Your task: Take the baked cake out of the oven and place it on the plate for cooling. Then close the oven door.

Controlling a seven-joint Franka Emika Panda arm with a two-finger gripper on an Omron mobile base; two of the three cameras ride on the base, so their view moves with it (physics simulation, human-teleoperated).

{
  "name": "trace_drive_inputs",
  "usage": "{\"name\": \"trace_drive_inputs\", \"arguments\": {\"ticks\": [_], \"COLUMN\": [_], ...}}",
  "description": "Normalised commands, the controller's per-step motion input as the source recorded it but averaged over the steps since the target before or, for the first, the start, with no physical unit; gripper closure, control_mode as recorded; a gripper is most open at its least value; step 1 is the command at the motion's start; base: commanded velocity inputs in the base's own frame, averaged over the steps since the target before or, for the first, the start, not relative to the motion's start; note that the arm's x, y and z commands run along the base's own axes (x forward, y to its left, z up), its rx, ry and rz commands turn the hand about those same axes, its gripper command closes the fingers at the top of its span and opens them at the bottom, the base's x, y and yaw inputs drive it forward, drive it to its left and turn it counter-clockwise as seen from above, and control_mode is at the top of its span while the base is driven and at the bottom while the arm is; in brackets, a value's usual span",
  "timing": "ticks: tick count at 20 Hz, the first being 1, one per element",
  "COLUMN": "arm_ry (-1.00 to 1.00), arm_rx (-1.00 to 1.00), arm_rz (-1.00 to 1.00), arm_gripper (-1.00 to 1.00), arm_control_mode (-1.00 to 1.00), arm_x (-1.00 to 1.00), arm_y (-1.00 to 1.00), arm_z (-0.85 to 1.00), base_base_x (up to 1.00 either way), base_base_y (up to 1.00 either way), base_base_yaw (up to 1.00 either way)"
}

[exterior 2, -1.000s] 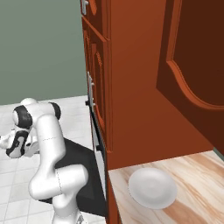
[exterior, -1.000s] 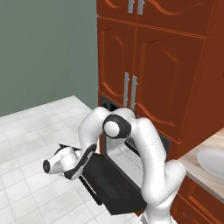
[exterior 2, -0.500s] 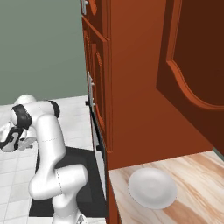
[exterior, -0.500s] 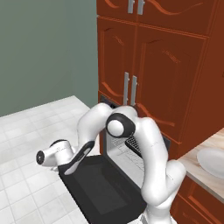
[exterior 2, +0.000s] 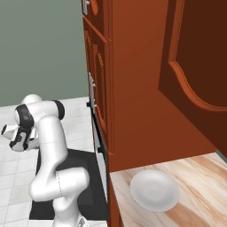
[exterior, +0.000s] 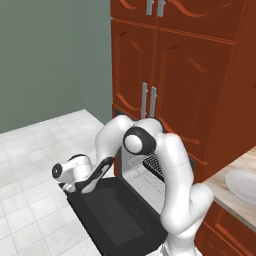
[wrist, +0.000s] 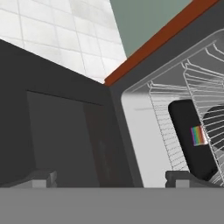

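The oven (exterior: 146,169) is open, and its oven door (exterior: 116,216) lies folded down flat, a black panel with a darker window (wrist: 61,135). In the hand view, the wire rack (wrist: 192,83) and a flat black tray (wrist: 189,141) show inside the oven. On the tray sits the baked cake (wrist: 199,135), a tiny piece with coloured stripes. My gripper (exterior: 98,176) hangs low at the door's outer edge, facing the oven, open with nothing between its fingertips (wrist: 43,178). It also appears at far left in the right base view as gripper (exterior 2: 17,141). The white plate (exterior 2: 154,190) rests on the wooden counter (exterior 2: 199,177).
Red-brown cabinets (exterior: 170,85) with silver handles (exterior: 148,100) rise above the oven. A closed cabinet hangs above the counter. White tiled floor (exterior: 35,150) spreads to the left of the lowered door. The plate (exterior: 243,184) lies right of the arm.
The oven door has swung from half lowered to lying flat. My gripper moved up, staying open.
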Motion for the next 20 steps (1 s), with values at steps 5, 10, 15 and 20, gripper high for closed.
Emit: {"name": "trace_drive_inputs", "arguments": {"ticks": [5, 10, 15, 20], "arm_ry": [0.01, 0.06, 0.11, 0.02], "arm_rx": [0.0, 0.0, -0.07, -0.17], "arm_rz": [0.0, 0.0, 0.0, 0.0], "arm_gripper": [-1.0, -1.0, -1.0, -1.0], "arm_control_mode": [-1.0, -1.0, -1.0, -1.0], "arm_x": [0.36, 0.37, 0.24, 0.14], "arm_y": [-0.17, -0.12, -0.16, -0.23], "arm_z": [-0.19, -0.01, -0.01, -0.1], "base_base_x": [0.0, 0.0, 0.0, 0.0], "base_base_y": [0.0, 0.0, 0.0, 0.0], "base_base_yaw": [0.0, 0.0, 0.0, 0.0]}}
